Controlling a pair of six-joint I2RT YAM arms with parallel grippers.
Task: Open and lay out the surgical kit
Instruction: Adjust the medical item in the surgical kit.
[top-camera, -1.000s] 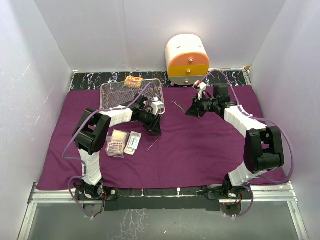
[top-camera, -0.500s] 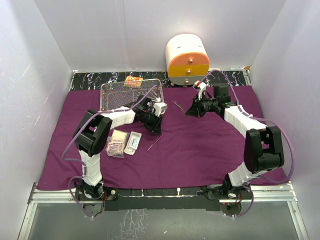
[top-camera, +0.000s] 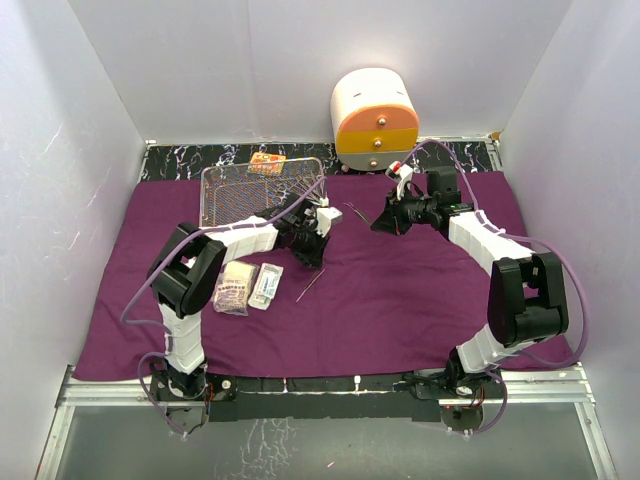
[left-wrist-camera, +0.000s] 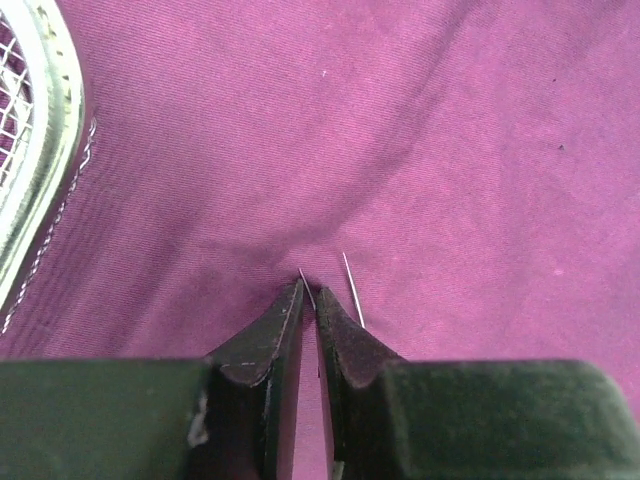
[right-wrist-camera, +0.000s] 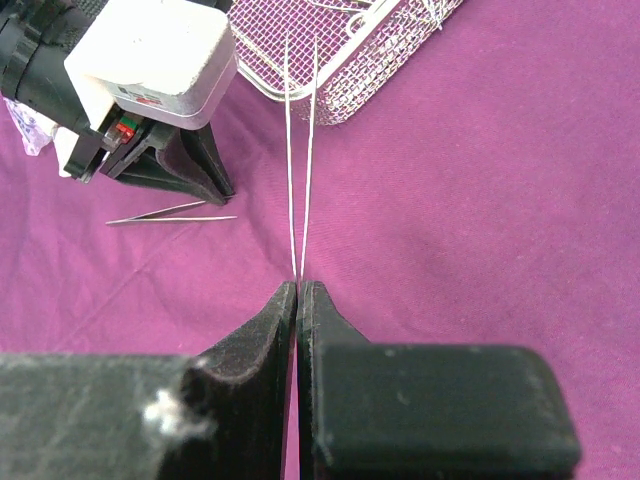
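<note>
Purple cloth (top-camera: 400, 310): was spread flat over the table, so I'd call the opening part done.
Packets (top-camera: 236, 284): two of them sat side by side at the lower left of the cloth, already laid out.
Loose tweezers (top-camera: 310, 285): lay on the cloth just right of the packets, upper end at the left gripper's jaws.
Left gripper (left-wrist-camera: 309, 295): was down on the cloth at centre frame, jaws down to a slit. Two thin metal tips (left-wrist-camera: 353, 300) poked out by them. Honestly couldn't tell if it had them pinched.
Right gripper (right-wrist-camera: 297, 290): was clamped on the held tweezers (right-wrist-camera: 308, 150), prongs pointing toward the tray. Not set down yet.
Wire-mesh tray (top-camera: 240, 195): sat on the cloth's upper left. Couldn't make out what was left inside.
Orange packet (top-camera: 266, 162): lay just behind the tray, off the cloth.
Progress: roughly midway, I'd guess. A few pieces were out and more needed placing.
</note>
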